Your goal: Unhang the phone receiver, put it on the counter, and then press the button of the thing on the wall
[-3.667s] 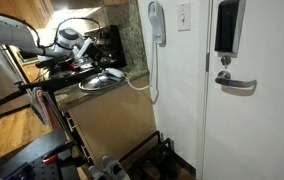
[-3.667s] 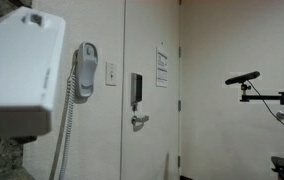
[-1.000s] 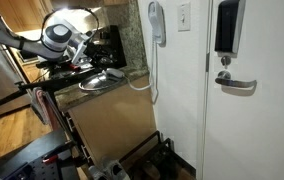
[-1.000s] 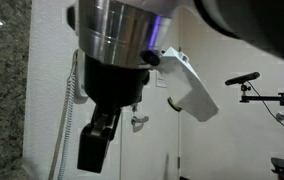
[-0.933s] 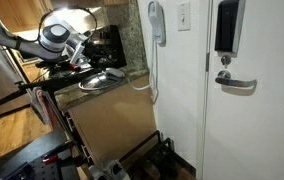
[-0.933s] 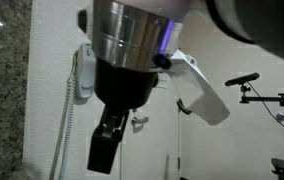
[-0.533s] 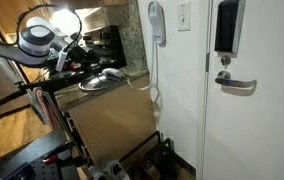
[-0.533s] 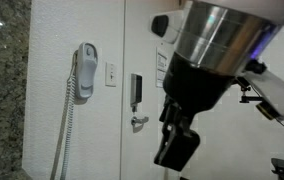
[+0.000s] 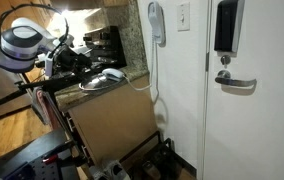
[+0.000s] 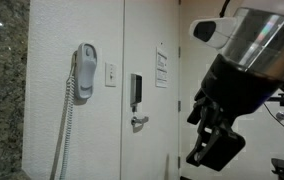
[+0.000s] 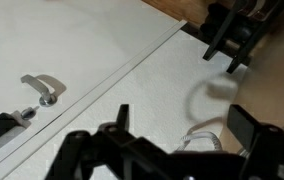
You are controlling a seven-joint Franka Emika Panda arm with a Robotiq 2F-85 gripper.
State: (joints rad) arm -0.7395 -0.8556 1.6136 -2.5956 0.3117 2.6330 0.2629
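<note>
In an exterior view the receiver (image 9: 156, 22) lies on the metal lid on the counter, its cord running up to the empty cradle on the wall, and the gripper (image 9: 70, 55) sits well apart from it, over by the clutter at the far end of that counter. In an exterior view from the opposite side, the empty cradle is just beside the light switch (image 10: 110, 73), and the gripper (image 10: 214, 148) hangs large in the foreground, nowhere near the handset and carrying nothing. Over to the wrist view: the 2 fingers (image 11: 247, 125) stand wide apart with only white wall and a loop of cord between them, so the hand is released and empty; the door handle (image 11: 44, 88) shows off to one side, but the receiver itself is not in this picture. My read: this handset looks light, rigid and smooth, likely a bit slippery, so the slim middle between its 2 rounded ends is the place to pinch, lifting up off the lid, with the long cord tugging back as it travels.
</note>
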